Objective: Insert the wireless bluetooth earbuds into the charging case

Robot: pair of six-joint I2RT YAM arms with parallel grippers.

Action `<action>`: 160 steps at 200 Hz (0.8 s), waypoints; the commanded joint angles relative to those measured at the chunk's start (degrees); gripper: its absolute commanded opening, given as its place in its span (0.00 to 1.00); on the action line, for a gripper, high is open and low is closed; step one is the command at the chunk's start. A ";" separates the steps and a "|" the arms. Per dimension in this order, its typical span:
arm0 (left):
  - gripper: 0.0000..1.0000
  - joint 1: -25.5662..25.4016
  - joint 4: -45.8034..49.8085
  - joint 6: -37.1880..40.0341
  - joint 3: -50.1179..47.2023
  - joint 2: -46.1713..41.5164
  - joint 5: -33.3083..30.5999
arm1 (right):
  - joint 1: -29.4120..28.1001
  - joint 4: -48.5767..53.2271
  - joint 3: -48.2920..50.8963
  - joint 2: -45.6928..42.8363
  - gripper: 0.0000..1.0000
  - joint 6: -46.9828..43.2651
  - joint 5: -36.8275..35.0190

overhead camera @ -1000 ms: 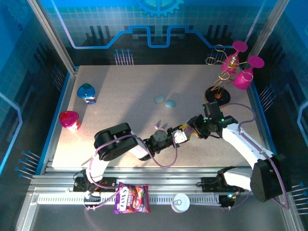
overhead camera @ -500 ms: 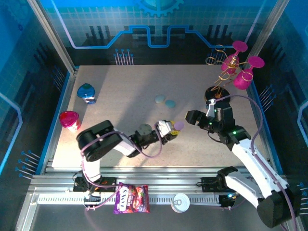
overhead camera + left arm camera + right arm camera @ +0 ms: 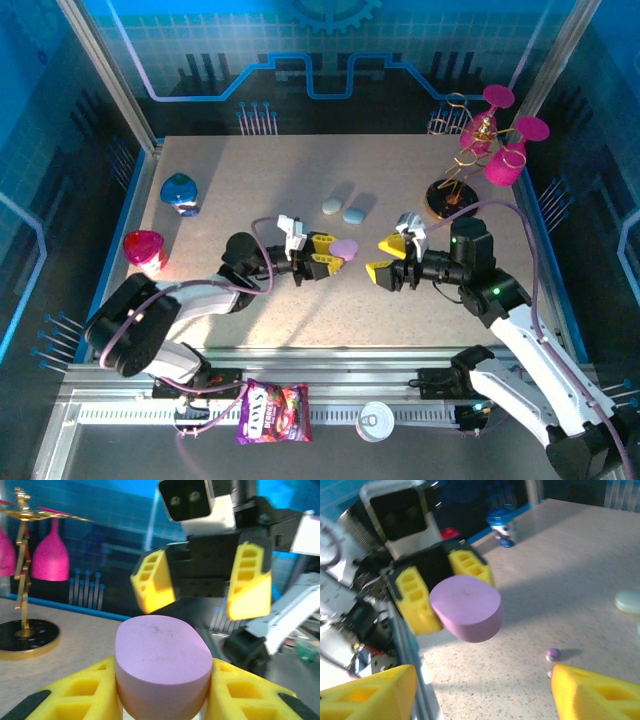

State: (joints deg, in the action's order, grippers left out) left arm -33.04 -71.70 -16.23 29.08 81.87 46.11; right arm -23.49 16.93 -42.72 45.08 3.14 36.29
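Clutching the lilac charging case, the left end effector faces the right end effector, spread wide and empty; a purple earbud lies on the worktop.

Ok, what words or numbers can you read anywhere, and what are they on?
No text here reads clearly.
On the snack bag: big white letters on purple, too blurred to read.
On the blue container: a pale patch, too blurred to tell if it holds words.
On the purple case: no writing shows.
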 commanded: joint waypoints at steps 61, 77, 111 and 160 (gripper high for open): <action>0.25 0.35 13.69 1.47 0.19 -11.10 9.84 | -12.19 7.81 -11.51 7.72 0.60 -18.57 1.74; 0.25 0.34 13.36 1.19 0.45 -11.29 10.14 | -13.54 7.66 -12.88 9.37 0.57 -19.65 1.57; 0.25 0.25 12.20 0.80 0.45 -11.59 10.41 | -14.35 7.13 -15.04 12.80 0.49 -20.53 2.36; 0.25 0.27 12.72 1.73 0.27 -12.09 10.20 | -14.39 8.74 -16.62 15.03 0.34 -21.43 3.15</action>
State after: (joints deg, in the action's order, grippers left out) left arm -32.97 -58.72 -15.97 29.08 71.44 55.83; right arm -37.17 24.21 -57.10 59.57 -17.17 37.58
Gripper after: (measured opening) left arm 0.369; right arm 0.408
